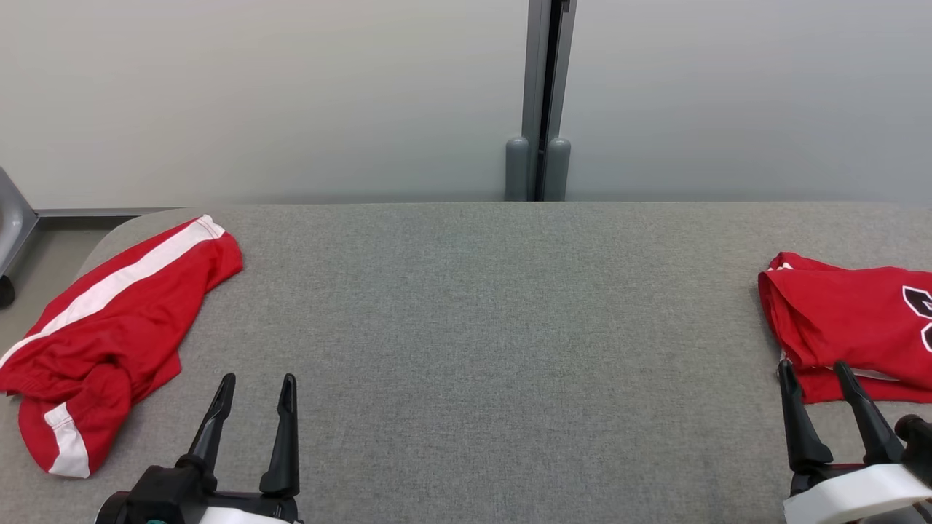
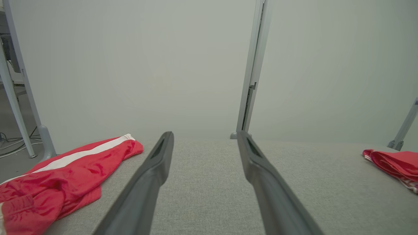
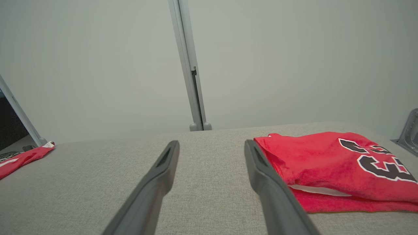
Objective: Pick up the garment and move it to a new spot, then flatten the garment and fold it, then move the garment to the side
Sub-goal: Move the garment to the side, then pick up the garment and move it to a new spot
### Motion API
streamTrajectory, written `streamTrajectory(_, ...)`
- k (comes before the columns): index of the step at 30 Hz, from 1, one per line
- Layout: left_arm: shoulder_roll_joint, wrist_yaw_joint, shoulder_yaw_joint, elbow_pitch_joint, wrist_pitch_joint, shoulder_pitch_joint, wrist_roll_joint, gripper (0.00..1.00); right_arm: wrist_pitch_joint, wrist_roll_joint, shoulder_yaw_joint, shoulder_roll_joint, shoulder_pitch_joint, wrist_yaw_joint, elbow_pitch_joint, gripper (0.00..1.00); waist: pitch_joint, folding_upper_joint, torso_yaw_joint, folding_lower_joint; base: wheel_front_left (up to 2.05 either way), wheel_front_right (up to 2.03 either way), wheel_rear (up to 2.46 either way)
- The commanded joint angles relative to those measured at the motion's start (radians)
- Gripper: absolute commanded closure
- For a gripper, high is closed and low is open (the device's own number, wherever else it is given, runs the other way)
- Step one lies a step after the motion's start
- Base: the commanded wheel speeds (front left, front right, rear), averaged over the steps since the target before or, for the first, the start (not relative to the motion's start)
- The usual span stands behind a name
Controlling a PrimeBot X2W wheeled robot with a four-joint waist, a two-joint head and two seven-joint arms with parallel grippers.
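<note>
Head view: left gripper point(image 1: 258, 380), right gripper point(image 1: 812, 366) spread empty; rumpled striped garment point(image 1: 109, 320); folded jersey point(image 1: 844, 313).

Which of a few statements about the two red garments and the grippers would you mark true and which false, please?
1. The striped red garment lies crumpled at the left end of the grey table. True.
2. The left gripper holds the striped red garment. False: its fingers are open and empty, beside the garment and apart from it.
3. The printed red garment lies at the table's right end. True.
4. The right gripper is shut. False: its fingers are spread open and grip nothing.
5. The two garments touch each other. False: they lie well apart, at opposite ends of the table.
</note>
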Motion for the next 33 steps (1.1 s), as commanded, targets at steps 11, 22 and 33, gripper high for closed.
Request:
streamTrajectory(11,-0.007,-0.011,0.013,0.013,-0.004,-0.006,0.025,0.0,0.01,-0.027,-0.009,0.007,-0.008,0.0,-0.013,0.0,-0.004,0.0,-0.004,0.0,0.0,0.0,0.0)
streamTrajectory(22,-0.011,-0.011,0.02,0.032,-0.004,-0.028,0.019,0.0,0.016,-0.033,-0.015,0.007,0.005,0.0,-0.022,0.0,0.003,0.0,0.055,0.0,0.0,0.0,0.0)
streamTrajectory(33,0.006,0.009,0.055,0.064,-0.004,-0.055,0.018,0.0,0.023,-0.035,0.052,0.027,-0.012,0.0,-0.016,0.0,0.003,0.0,0.258,0.0,0.0,0.0,0.0)
